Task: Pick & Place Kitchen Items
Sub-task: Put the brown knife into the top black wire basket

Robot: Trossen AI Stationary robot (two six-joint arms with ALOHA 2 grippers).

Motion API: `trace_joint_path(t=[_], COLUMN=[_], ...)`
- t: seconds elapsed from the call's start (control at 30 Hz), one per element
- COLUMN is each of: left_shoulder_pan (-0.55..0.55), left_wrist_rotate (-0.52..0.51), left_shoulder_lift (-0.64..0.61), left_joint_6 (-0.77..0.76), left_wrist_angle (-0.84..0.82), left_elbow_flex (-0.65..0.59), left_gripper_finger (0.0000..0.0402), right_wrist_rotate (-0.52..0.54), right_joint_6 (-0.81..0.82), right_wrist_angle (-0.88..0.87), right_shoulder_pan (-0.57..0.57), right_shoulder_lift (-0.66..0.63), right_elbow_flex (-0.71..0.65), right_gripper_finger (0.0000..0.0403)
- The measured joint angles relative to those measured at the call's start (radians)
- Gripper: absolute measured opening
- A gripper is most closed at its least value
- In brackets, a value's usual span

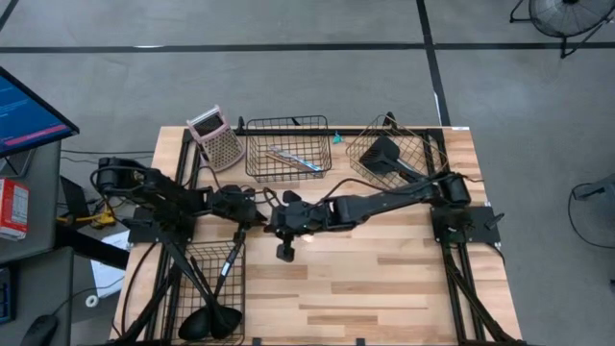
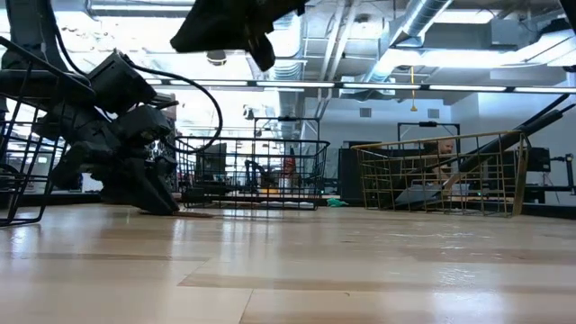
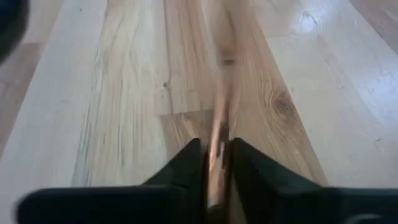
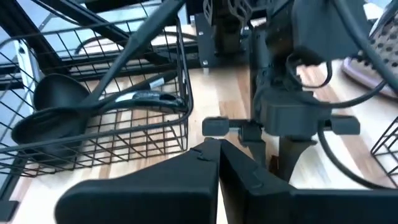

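Note:
My left gripper [image 3: 216, 163] is low over the table's middle left [image 1: 258, 210] and is shut on a slim copper-coloured piece [image 3: 221, 106]. That piece also shows flat on the wood in the low view [image 2: 193, 214]. My right gripper [image 4: 217, 163] is shut and empty. It hangs above the table beside the left gripper [image 1: 285, 252]. Several black ladles and spoons [image 1: 213, 317] stand in the near-left black basket [image 1: 197, 259]. A silver-teal piece [image 1: 294, 159] lies in the far black basket [image 1: 288, 123]. A black spatula [image 1: 384, 157] lies in the copper basket [image 1: 413, 144]. My left gripper pinches the copper-coloured piece between its two fingers [image 3: 186, 168], at the end nearest the gripper [image 3: 216, 149]. The fingers slant down to the table and lie along the piece. The rest of the piece runs forward from the fingertips and lies on the wood.
A pink-framed grater [image 1: 215, 135] stands at the far left beside the far black basket. Bare wood [image 1: 375, 279] lies over the table's near middle and right. Cables and arm bases stand along both side edges.

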Motion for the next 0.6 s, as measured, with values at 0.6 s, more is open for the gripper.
trace_joint_path(t=[0.6], left_shoulder_pan=[0.018], left_wrist_rotate=[-0.001], left_shoulder_lift=[-0.046], left_joint_6=[-0.269], left_wrist_angle=[0.008], left_elbow_flex=[-0.006], left_gripper_finger=[0.0002], right_wrist_rotate=[0.043], right_joint_6=[0.021], right_wrist_angle=[-0.149], right_shoulder_pan=[0.026], right_shoulder_lift=[-0.036], right_elbow_flex=[-0.059], right_gripper_finger=[0.0000])
